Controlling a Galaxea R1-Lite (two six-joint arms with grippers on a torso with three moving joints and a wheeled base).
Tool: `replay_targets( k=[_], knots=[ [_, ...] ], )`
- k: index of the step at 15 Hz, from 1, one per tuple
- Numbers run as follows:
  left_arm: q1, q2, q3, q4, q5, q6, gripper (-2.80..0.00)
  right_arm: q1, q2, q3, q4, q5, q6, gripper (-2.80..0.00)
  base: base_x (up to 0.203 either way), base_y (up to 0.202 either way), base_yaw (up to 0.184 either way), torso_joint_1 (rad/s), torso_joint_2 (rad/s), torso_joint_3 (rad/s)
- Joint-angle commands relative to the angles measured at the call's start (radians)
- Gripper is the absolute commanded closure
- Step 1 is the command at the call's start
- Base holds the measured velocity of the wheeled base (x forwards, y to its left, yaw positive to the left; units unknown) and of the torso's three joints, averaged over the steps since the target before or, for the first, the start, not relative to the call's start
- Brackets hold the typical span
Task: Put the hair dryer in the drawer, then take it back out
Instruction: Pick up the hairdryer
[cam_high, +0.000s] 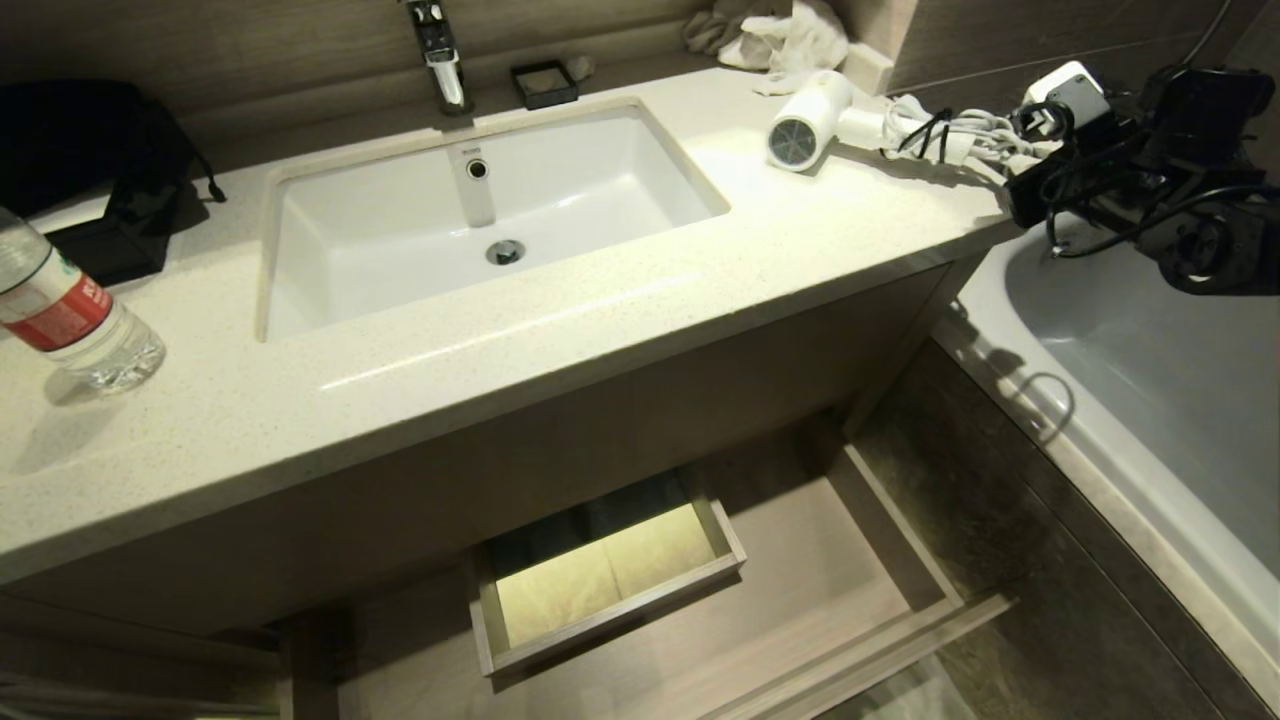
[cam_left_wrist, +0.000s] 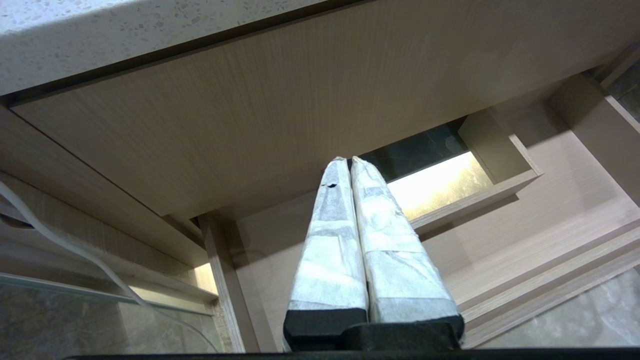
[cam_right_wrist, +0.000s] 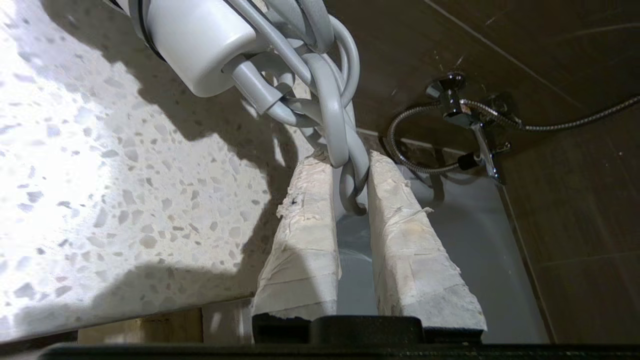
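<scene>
The white hair dryer (cam_high: 805, 125) lies on the right end of the speckled counter (cam_high: 560, 330), its grey grilled end facing the front. Its bundled white cord (cam_high: 960, 135) trails right, toward the counter's edge. My right gripper (cam_right_wrist: 345, 160) reaches in from over the bathtub and is shut on a loop of that cord (cam_right_wrist: 330, 100), just below the dryer's handle end (cam_right_wrist: 195, 40). The drawer (cam_high: 850, 560) stands pulled open under the counter, its boxed cutout (cam_high: 600, 570) showing. My left gripper (cam_left_wrist: 348, 160) hangs shut and empty below the counter, facing the drawer (cam_left_wrist: 550, 200).
A sink (cam_high: 480, 210) with a faucet (cam_high: 445, 60) fills the counter's middle. A water bottle (cam_high: 60, 310) and a black bag (cam_high: 100, 170) sit at the left, a white cloth (cam_high: 790, 40) behind the dryer. The bathtub (cam_high: 1150, 370) borders the right side.
</scene>
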Motion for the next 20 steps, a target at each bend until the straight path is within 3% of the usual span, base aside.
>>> replay_targets(
  k=[1,20],
  knots=[
    [0.000,0.000,0.000,0.000,0.001,0.000,0.00,0.012,-0.043,0.009,-0.003,-0.001,-0.004,0.00,0.000,0.000,0.000,0.000,0.00,0.000],
    [0.000,0.000,0.000,0.000,0.001,0.000,0.00,0.128,-0.221,0.261,0.035,-0.008,-0.013,0.00,0.000,0.000,0.000,0.000,0.00,0.000]
  ],
)
